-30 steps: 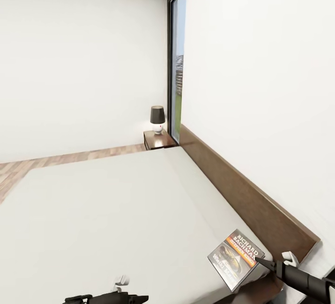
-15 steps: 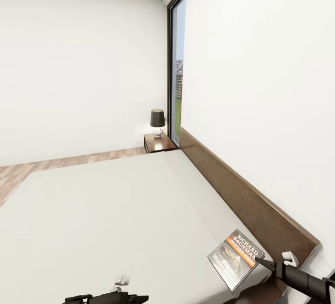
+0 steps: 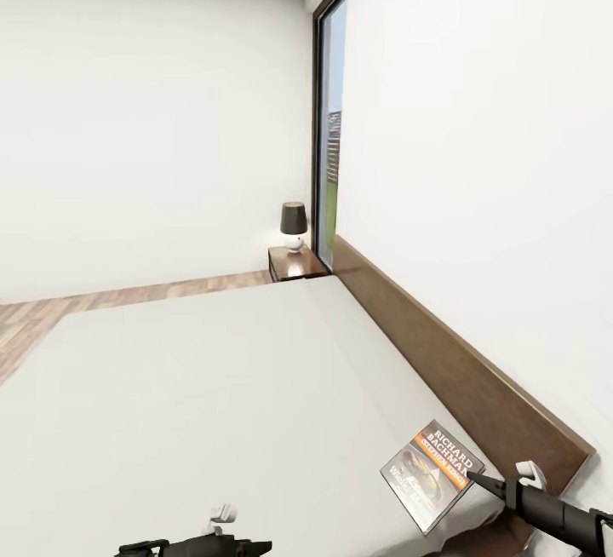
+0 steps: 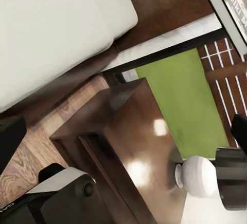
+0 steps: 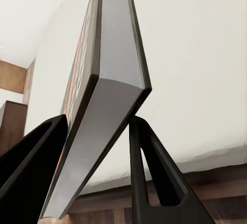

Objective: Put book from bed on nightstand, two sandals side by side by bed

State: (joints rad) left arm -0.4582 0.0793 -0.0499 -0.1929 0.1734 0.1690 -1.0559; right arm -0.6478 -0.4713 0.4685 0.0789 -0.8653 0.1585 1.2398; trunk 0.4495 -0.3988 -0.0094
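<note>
My right gripper [image 3: 471, 478] is shut on the book [image 3: 431, 473], a dark hardcover with an orange band, and holds it tilted above the bed's [image 3: 213, 387] near right corner by the headboard [image 3: 443, 370]. In the right wrist view the book [image 5: 103, 80] sits clamped between the two black fingers [image 5: 149, 167]. One nightstand [image 3: 295, 263] stands past the bed's far corner. A second nightstand [image 4: 149, 147] with a glossy top lies under my left gripper [image 4: 123, 136], which is open, and the book's edge [image 4: 231, 3] shows beyond it. The sandals are out of view.
A dark-shaded lamp [image 3: 294, 225] stands on the far nightstand beside a tall window [image 3: 330, 131]. Another lamp with a white base [image 4: 198, 175] occupies part of the near nightstand's top. Wood floor [image 3: 128, 297] runs along the bed's far side. The white wall stands close on the right.
The whole head view has shifted slightly, so the camera moved. The book stays in my right gripper at the same place in the picture, and both arms look unmoved.
</note>
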